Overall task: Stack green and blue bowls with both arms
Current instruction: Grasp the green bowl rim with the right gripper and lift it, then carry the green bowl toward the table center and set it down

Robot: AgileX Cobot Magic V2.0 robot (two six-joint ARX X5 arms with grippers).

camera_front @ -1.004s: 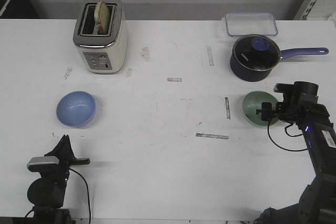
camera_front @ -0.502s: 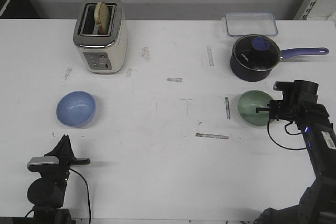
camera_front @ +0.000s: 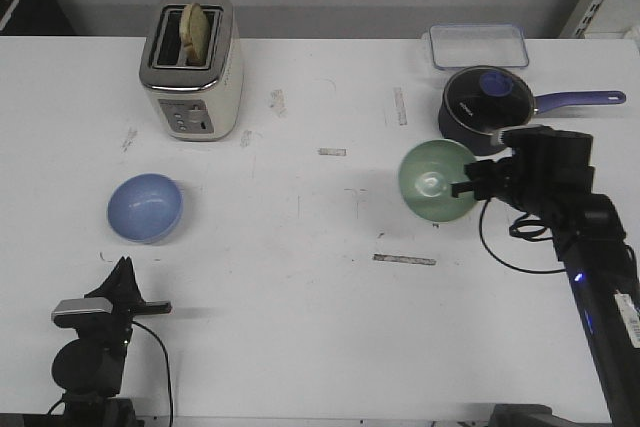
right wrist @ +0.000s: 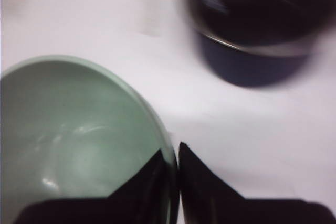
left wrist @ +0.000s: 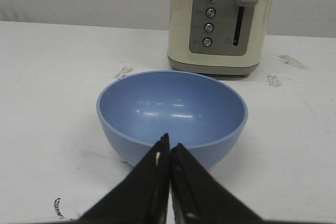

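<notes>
The pale green bowl hangs tilted above the table right of centre, its opening turned towards the camera. My right gripper is shut on its rim; in the right wrist view the fingers pinch the rim, one inside the green bowl, one outside. The blue bowl sits upright on the table at the left. My left gripper is shut and empty, low near the front edge, just short of the blue bowl; its tips are pressed together.
A cream toaster with bread stands at the back left, behind the blue bowl. A dark navy saucepan with a long handle stands just behind the green bowl. A lidded clear box lies at the back right.
My right gripper has lifted the green bowl off the table and carried it left and up, tilting it. The left arm and the blue bowl have not moved.
</notes>
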